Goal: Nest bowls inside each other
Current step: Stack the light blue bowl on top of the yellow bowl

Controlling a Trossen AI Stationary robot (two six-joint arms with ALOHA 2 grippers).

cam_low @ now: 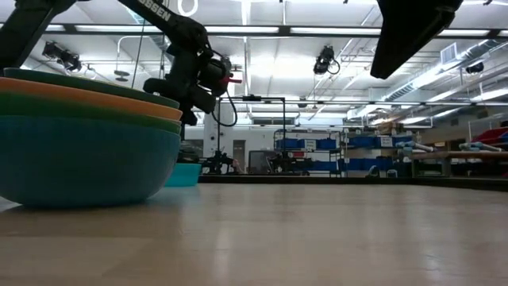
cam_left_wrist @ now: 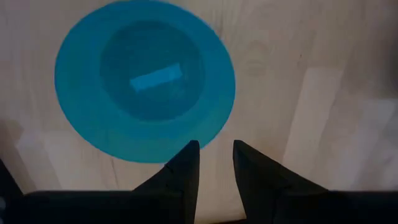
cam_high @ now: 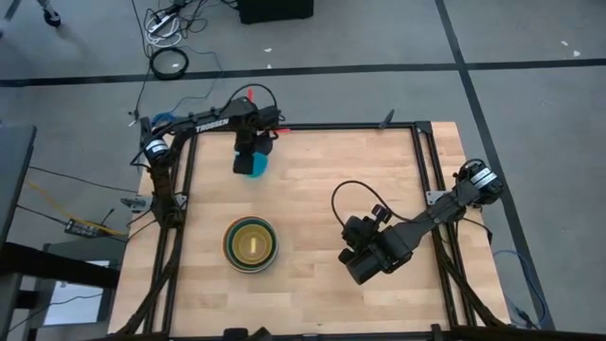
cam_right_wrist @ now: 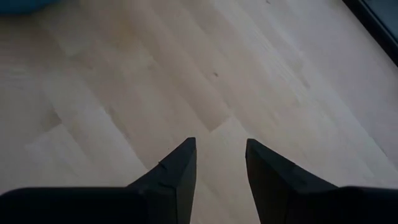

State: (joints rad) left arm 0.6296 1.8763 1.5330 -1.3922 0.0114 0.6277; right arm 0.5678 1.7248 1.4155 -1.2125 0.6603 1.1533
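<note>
A small cyan bowl [cam_left_wrist: 144, 78] rests on its base, open side up, near the table's far left [cam_high: 254, 167]. My left gripper [cam_left_wrist: 216, 149] hangs open above it, pointing down, with its fingers over the bowl's rim and the wood beside it; in the low view the bowl [cam_low: 184, 173] lies well below that arm. A stack of nested bowls [cam_high: 250, 244] stands at the near left, teal outermost [cam_low: 79, 159] and yellow innermost. My right gripper [cam_right_wrist: 221, 146] is open over bare wood at the right [cam_high: 358, 267].
Black frame rails [cam_high: 421, 161] run along the table's edges. Bare wood [cam_high: 322, 189] lies between the cyan bowl, the stack and the right arm. Cables and a dark ring [cam_high: 170, 62] lie on the floor beyond the far edge.
</note>
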